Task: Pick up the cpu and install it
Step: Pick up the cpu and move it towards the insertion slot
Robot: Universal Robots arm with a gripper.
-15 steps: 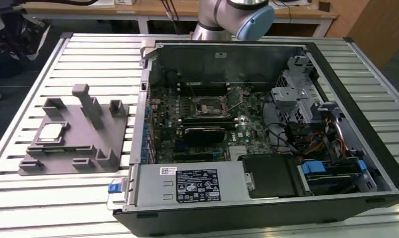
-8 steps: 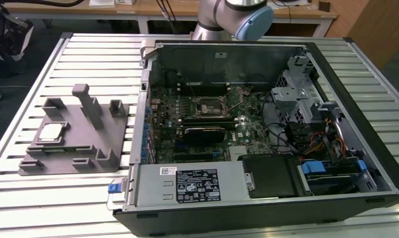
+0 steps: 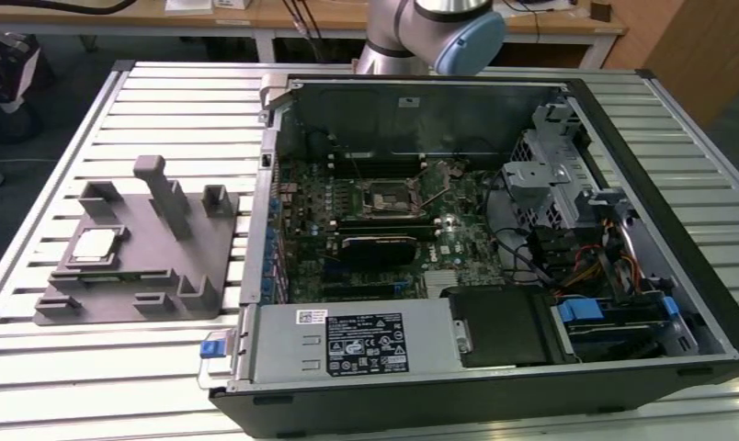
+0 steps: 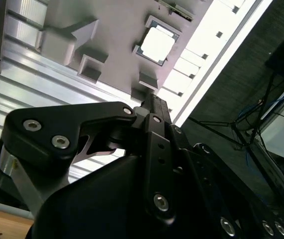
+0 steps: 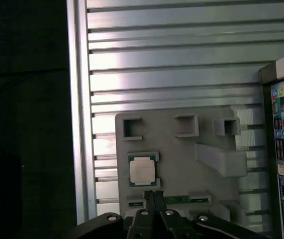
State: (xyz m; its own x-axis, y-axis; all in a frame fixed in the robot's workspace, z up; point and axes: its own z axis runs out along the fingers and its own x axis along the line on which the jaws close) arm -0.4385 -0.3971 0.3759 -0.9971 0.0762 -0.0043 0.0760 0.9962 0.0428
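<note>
You see the cpu seated in the grey fixture on the slatted bench, with the fingers pressed together well above it.

Exterior view: even room light from above, bright enough, w/ soft shadows. The metal table shines a bit. Inside the pc case it's darker, esp. down by the board.

Second wrist view: strong glare on the table edge, nearly white. The cpu top glows white too. The gripper is black & in shade, w/ tiny shiny spots on its screws.

First wrist view: dimmer. One bright patch on the table slats; the floor beside them is almost black.
</note>
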